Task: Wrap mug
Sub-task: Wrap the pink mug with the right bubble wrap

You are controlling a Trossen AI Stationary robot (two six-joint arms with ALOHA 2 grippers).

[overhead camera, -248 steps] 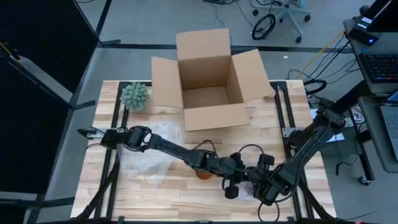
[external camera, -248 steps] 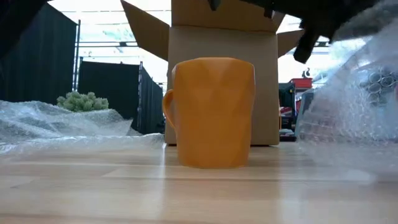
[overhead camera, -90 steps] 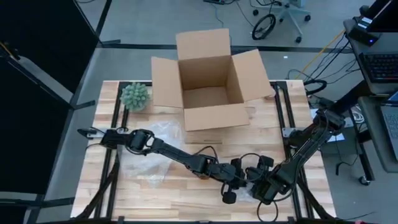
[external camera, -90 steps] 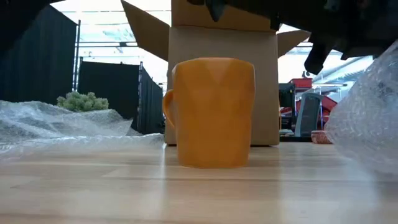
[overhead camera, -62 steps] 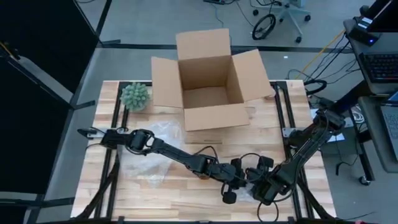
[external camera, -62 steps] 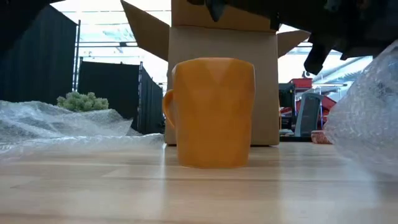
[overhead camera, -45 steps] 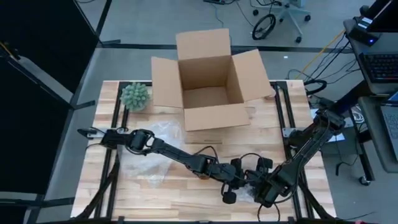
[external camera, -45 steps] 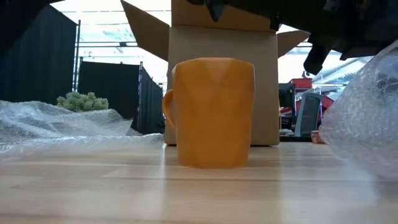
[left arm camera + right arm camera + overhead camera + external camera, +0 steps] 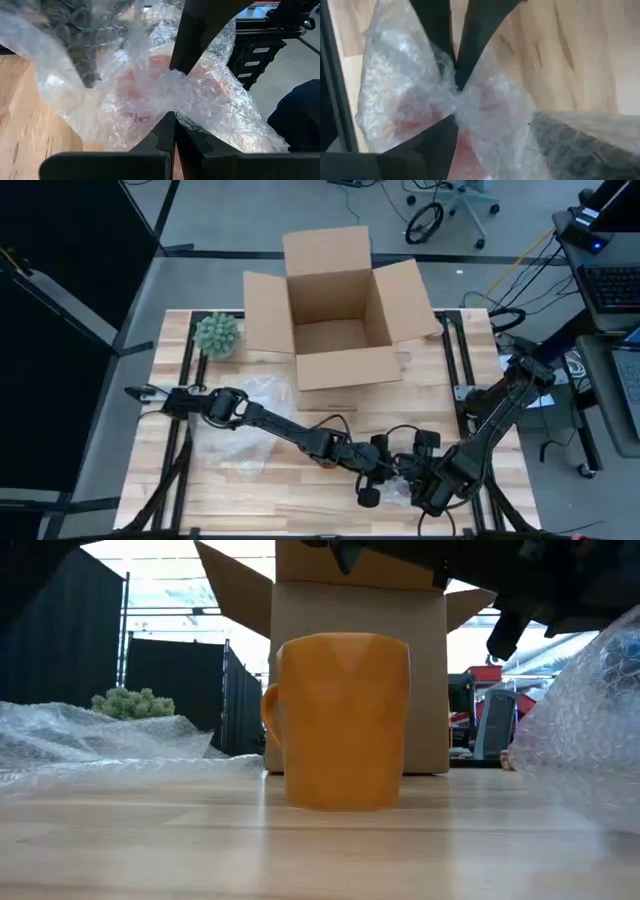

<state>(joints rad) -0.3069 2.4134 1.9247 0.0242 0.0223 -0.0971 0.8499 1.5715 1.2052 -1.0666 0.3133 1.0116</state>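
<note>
Right now I have both grippers low over the near edge of the wooden table, close together with only the left one pinching the bunched sheet of bubble wrap. On the left wrist camera, the left gripper has its fingers pressed together on a gathered fold of the plastic, with something reddish showing blurred through it. On the right wrist camera, the right gripper is open at a twisted knot of wrap, its dark fingers wide apart. From the low camera, the orange mug stands upright and bare on the table, handle to the picture's left, with the wrap bulging at the picture's right, apart from it. Behind it sits the open cardboard box. A second sheet of bubble wrap lies flat under the left arm, and a small green plant sits at the table's far left corner.
</note>
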